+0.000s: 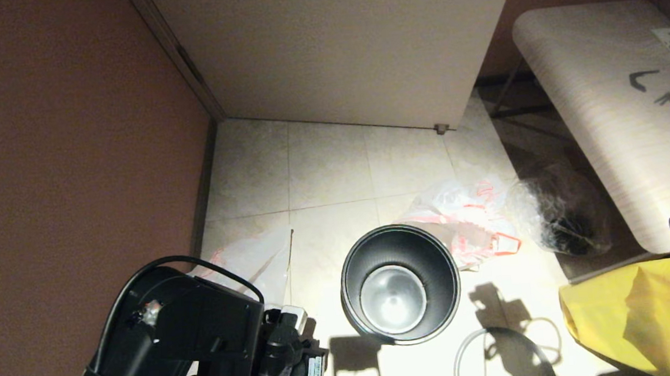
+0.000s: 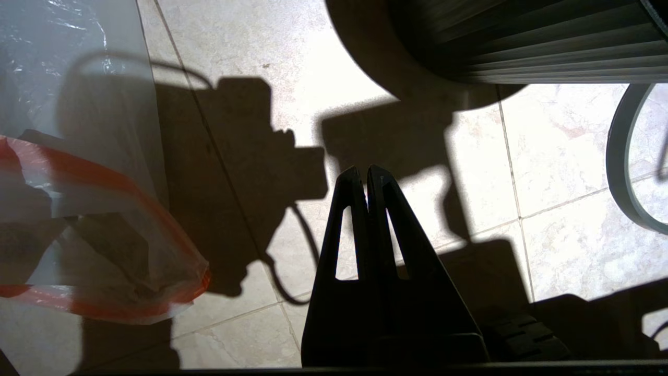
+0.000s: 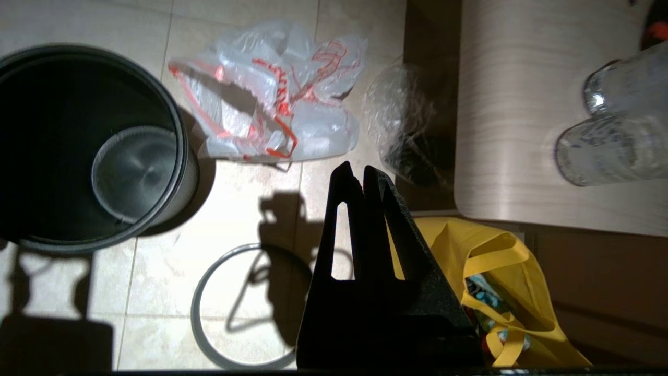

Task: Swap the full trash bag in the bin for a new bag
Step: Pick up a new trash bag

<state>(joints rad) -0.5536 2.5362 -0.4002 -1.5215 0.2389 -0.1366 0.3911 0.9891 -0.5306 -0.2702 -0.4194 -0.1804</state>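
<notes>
The bin (image 1: 400,283) stands on the tiled floor with no bag in it, its shiny metal bottom bare. Its grey rim ring (image 1: 470,349) lies on the floor in front of it. Just behind the bin to the right lies the full trash bag (image 1: 467,220), crumpled and bulging, with red print. The new bag (image 1: 251,258) lies limp on the floor to the bin's left, beside my left arm (image 1: 192,333). My left gripper (image 2: 365,169) hangs shut and empty above the floor between new bag (image 2: 94,219) and bin (image 2: 522,42). My right gripper (image 3: 356,168) is shut and empty, above the floor right of the ring (image 3: 209,318).
A clear crinkly wrap (image 1: 555,214) lies by the table (image 1: 600,104), which carries clear bottles (image 3: 616,120). A big yellow bag (image 1: 633,314) sits at the front right. A brown wall (image 1: 72,141) closes the left side and a pale door (image 1: 337,46) the back.
</notes>
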